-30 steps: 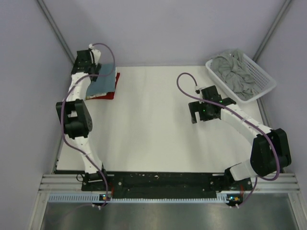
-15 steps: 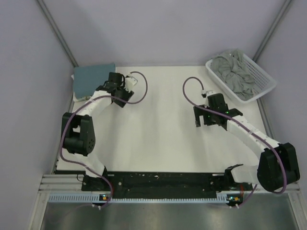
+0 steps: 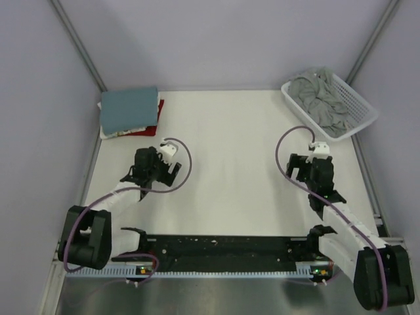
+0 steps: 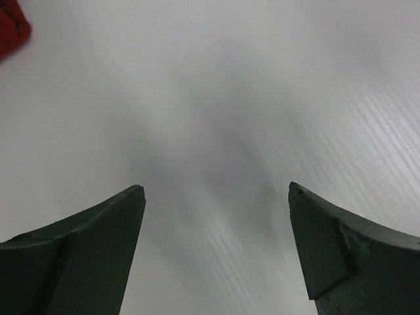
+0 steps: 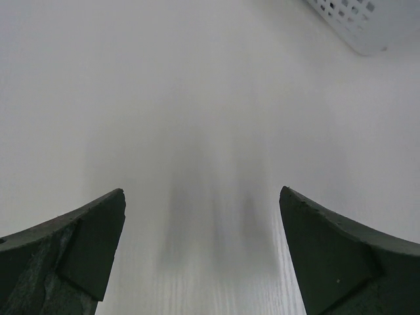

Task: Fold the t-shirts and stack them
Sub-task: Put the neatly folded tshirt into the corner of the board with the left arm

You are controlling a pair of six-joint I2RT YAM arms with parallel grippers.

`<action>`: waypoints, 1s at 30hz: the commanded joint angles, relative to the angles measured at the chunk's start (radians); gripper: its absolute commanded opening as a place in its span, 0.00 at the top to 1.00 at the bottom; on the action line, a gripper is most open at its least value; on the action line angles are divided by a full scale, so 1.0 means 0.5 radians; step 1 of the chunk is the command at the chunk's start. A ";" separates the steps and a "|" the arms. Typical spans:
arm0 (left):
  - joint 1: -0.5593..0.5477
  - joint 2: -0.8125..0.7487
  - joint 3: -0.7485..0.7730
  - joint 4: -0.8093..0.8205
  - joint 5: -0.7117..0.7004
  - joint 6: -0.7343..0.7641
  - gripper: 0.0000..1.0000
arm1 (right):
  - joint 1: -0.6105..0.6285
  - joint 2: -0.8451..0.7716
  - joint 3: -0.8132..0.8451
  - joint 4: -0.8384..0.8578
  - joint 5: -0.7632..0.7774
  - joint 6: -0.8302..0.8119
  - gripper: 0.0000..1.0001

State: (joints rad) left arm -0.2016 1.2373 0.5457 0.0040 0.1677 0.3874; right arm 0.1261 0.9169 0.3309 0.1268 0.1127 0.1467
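A folded teal-blue t-shirt (image 3: 129,107) tops a stack at the table's back left corner, over a dark red t-shirt (image 3: 149,125) whose edge shows beside and below it; a red corner (image 4: 12,29) shows in the left wrist view. A crumpled grey t-shirt (image 3: 319,98) lies in the white basket (image 3: 362,105) at the back right. My left gripper (image 3: 155,172) hangs open over bare table, in front of the stack, holding nothing. My right gripper (image 3: 310,172) is open over bare table, in front of the basket, also empty. Both wrist views show wide jaws with only table between them.
The white table (image 3: 223,157) lies between the two arms. The basket's corner (image 5: 367,23) shows at the top right of the right wrist view. Grey walls close in the back and sides; a black rail (image 3: 223,249) runs along the near edge.
The left arm has drawn back toward the near edge. The left gripper has left the stack at the back left and come toward the table's middle left; the right has moved rightward.
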 commanded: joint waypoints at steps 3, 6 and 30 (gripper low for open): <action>0.044 -0.017 -0.398 1.341 -0.283 -0.413 0.01 | -0.059 -0.171 -0.498 1.168 0.348 -0.094 0.01; 0.099 -0.039 -0.523 1.647 -0.115 -0.425 0.01 | -0.160 -0.110 -0.650 1.578 0.367 -0.036 0.01; 0.127 0.369 -0.883 2.833 -0.357 -0.483 0.01 | -0.240 0.124 -0.521 1.581 -0.017 -0.128 0.01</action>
State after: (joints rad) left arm -0.1425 1.4136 0.1154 1.2465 0.0021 0.1585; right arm 0.0162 0.9714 0.0658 0.8524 0.1295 0.0959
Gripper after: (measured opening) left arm 0.987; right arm 0.988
